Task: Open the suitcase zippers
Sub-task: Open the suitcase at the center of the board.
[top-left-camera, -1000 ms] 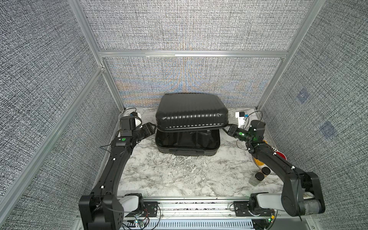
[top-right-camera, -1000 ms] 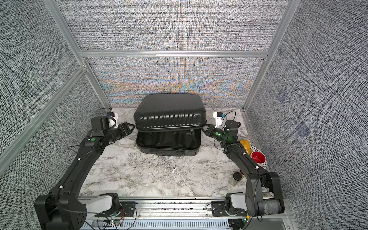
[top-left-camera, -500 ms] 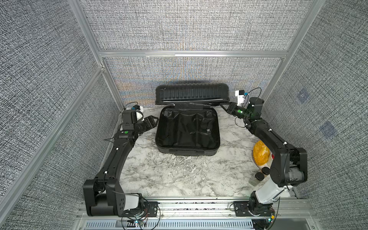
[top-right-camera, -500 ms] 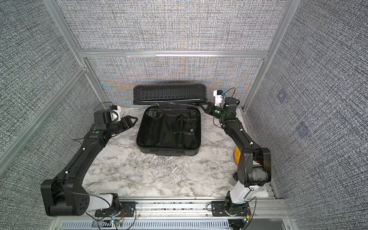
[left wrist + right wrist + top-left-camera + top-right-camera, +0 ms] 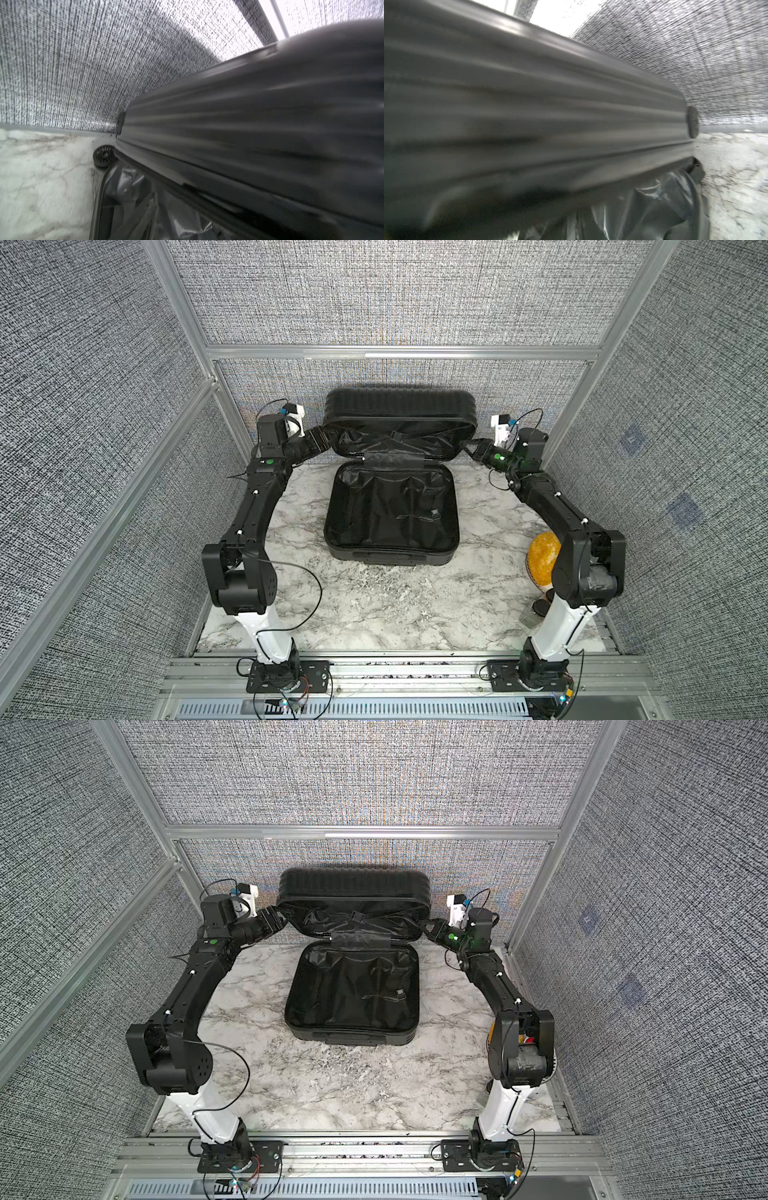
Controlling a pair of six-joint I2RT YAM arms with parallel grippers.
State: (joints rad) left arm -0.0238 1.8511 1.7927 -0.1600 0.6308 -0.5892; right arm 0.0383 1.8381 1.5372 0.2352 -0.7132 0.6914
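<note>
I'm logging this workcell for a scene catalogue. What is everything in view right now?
suitcase: one, black, table centre, open, lid raised at the back
table: one, white-grey marble, beneath everything
rounded object: one, orange-yellow, beside right arm, partly hidden
small round item: at least one, dark, by right arm's base
wall panels: three, grey woven, around the table
left gripper: one, black, at lid's left edge
right gripper: one, black, at lid's right edge
</note>
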